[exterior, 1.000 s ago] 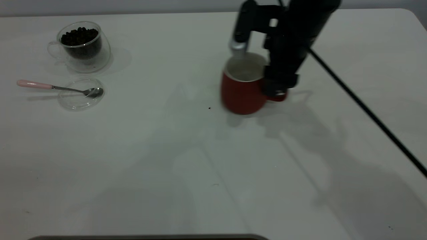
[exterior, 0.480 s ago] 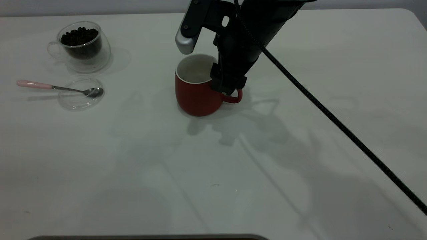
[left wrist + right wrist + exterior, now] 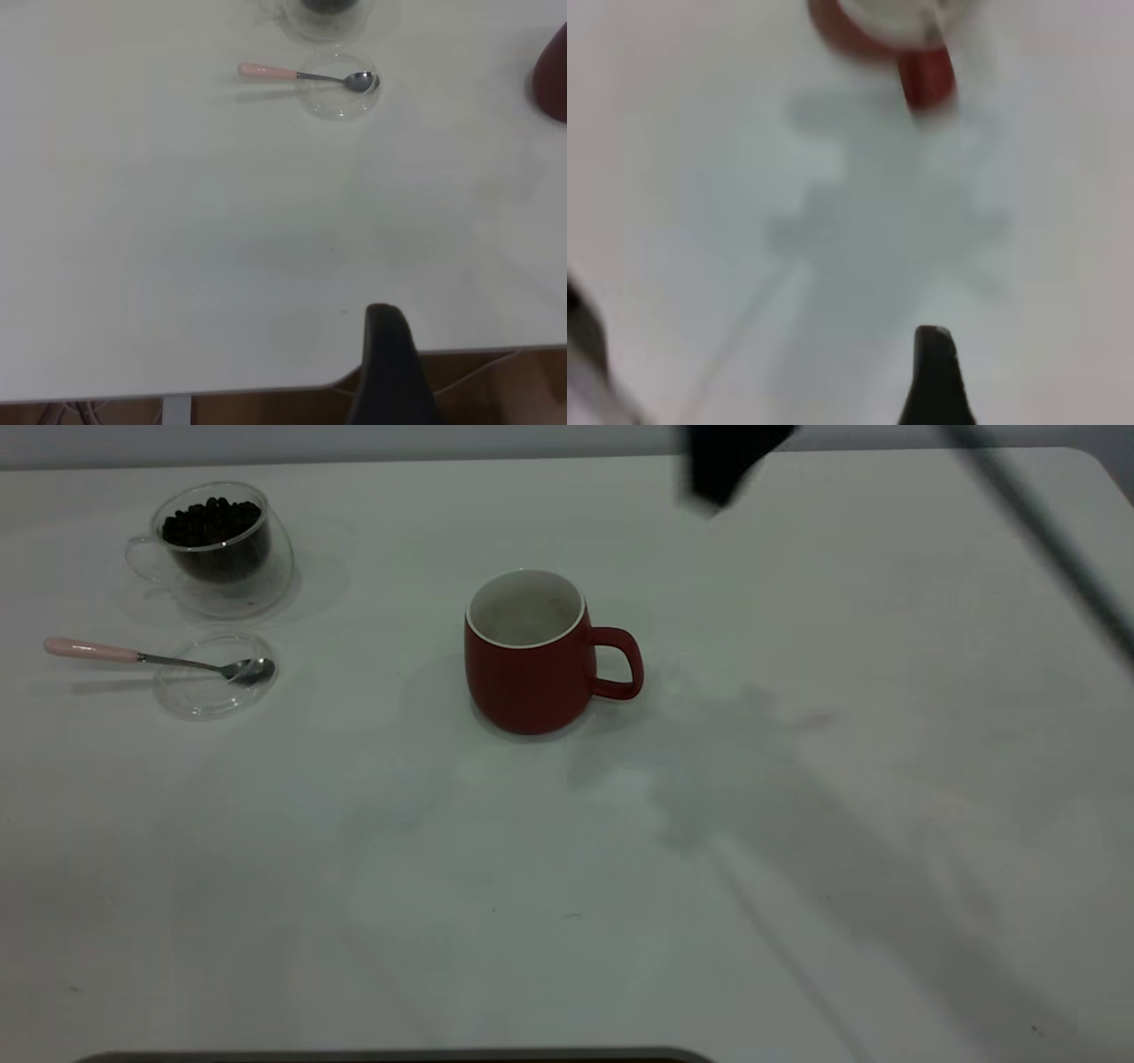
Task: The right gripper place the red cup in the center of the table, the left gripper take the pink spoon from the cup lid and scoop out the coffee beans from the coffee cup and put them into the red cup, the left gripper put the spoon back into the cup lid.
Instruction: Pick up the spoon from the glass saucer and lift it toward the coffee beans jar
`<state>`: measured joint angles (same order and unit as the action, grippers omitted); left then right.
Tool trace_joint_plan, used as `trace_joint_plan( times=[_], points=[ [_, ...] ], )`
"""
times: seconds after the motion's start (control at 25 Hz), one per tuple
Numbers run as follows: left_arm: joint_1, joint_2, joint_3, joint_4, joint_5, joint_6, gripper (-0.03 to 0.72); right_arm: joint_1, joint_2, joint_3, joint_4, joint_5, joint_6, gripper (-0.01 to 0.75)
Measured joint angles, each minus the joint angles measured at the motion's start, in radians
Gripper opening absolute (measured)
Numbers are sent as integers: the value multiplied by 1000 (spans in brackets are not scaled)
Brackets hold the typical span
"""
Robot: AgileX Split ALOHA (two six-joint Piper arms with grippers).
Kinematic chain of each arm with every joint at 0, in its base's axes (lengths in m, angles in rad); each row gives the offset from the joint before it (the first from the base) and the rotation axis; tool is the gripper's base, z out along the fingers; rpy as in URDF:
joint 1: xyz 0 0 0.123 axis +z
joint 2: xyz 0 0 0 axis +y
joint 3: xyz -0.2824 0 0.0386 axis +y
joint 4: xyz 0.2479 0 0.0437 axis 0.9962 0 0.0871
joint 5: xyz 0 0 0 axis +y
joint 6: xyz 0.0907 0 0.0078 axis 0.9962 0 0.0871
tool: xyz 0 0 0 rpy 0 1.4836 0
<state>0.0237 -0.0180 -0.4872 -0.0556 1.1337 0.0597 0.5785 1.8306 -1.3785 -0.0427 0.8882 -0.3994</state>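
The red cup [image 3: 530, 657] stands upright and empty near the middle of the table [image 3: 797, 824], handle pointing right; it also shows in the right wrist view [image 3: 873, 27]. My right gripper [image 3: 722, 465] is lifted off it at the far edge, open and empty. The pink spoon [image 3: 142, 657] lies with its bowl in the cup lid [image 3: 215, 675] at the left, handle sticking out to the left. The coffee cup [image 3: 217, 545] behind them holds coffee beans [image 3: 211, 518]. My left gripper [image 3: 390, 372] hovers over the table's near edge, far from the spoon [image 3: 306, 76] and lid [image 3: 338, 87].
A dark cable [image 3: 1045, 540] from the right arm runs blurred across the far right corner. Faint arm shadows lie right of the red cup. A dark strip [image 3: 390, 1056] borders the table's near edge.
My right gripper carried the red cup leftwards to the middle, set it down, let go and pulled up and away to the far right. Spoon, lid and coffee cup have not moved.
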Motion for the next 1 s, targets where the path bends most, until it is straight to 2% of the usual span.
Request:
trace_joint_plan(
  times=[0.16, 0.24, 0.4, 0.76, 1.0],
  points=[
    [0, 0, 0, 0, 0, 0, 547, 0, -170, 0, -97, 272, 139, 588],
    [0, 0, 0, 0, 0, 0, 547, 0, -236, 1, -100, 322, 169, 588],
    [0, 0, 0, 0, 0, 0, 547, 0, -369, 73, -46, 330, 177, 588],
    [0, 0, 0, 0, 0, 0, 547, 0, -707, 424, 0, 342, 198, 588],
    [0, 0, 0, 0, 0, 0, 547, -6, -842, 590, -6, 343, 387, 588]
  ],
)
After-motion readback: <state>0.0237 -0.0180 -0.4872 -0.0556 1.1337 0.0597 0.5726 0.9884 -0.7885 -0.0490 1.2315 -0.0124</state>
